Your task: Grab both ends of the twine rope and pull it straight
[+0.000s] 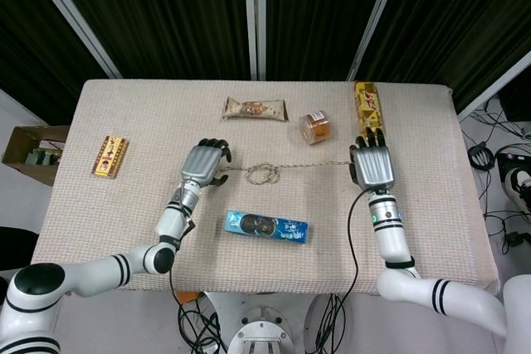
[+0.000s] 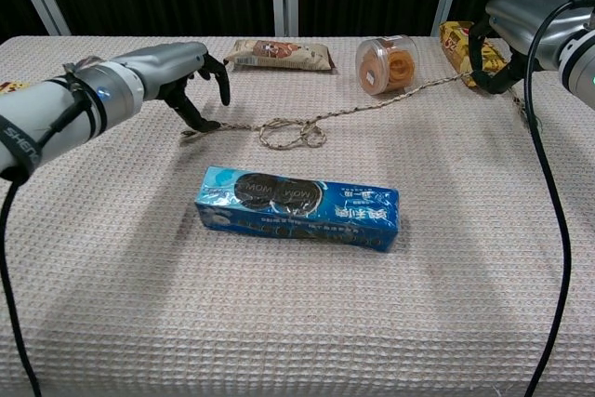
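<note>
now the right robot hand (image 1: 373, 167) at the right of the frame grips one end of the twine rope (image 1: 282, 170), which runs taut from it down to a loose knotted loop at mid-bench. left robot hand (image 1: 203, 165) sits over the other end, fingers curled down around it, thumb tip touching the bench (image 1: 124, 221) beside the rope; whether it actually grips, cannot tell. blue cookie pack (image 1: 265, 226) lies just below the loop, small jar (image 1: 315, 128) above the taut stretch.
</note>
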Controlling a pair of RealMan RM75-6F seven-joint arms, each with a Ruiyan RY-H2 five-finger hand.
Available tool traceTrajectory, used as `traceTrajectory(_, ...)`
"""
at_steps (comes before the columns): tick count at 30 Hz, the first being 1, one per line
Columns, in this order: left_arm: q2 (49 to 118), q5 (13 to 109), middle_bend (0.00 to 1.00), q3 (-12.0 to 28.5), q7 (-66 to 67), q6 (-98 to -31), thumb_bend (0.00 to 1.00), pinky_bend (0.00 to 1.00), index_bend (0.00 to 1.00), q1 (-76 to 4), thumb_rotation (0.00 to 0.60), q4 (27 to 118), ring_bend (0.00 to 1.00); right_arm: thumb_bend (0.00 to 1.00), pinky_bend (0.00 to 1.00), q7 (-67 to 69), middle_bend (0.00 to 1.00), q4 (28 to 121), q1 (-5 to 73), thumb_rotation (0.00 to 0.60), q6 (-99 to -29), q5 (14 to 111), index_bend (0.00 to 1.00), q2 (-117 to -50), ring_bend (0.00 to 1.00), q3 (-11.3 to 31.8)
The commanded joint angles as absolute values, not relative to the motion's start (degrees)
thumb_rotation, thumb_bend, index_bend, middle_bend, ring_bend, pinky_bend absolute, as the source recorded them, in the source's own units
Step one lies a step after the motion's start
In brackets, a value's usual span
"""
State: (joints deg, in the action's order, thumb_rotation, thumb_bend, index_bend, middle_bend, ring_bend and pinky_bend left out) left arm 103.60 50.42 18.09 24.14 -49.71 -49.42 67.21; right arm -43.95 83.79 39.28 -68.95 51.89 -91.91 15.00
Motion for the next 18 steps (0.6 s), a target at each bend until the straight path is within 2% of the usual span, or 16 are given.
traceTrajectory(1,106.1,48.5,0.2,18.3,25.0,-48.6,0.29,0.16,0.44,-51.1,0.6,64.3,0.15,0.49,0.12,-43.8,0.31,83.5,39.4,0.6,-68.9,51.8,0.63,-92.0,0.07,15.0)
traceTrajectory(10,109.8,47.7,0.19,18.2,25.3,-49.3,0.37,0.16,0.47,-52.4,0.6,58.4,0.14,0.49,0.12,-43.1,0.31,83.1,39.5,0.6,-68.8,51.4,0.63,-92.0,0.07,14.9)
traceTrajectory(18,110.9,47.3,0.19,17.9,25.7,-49.0,0.38,0.16,0.48,-52.5,0.6,56.0,0.14,0.49,0.12,-42.6,0.31,83.3,39.5,0.6,-69.0,51.1,0.63,-91.8,0.07,14.9)
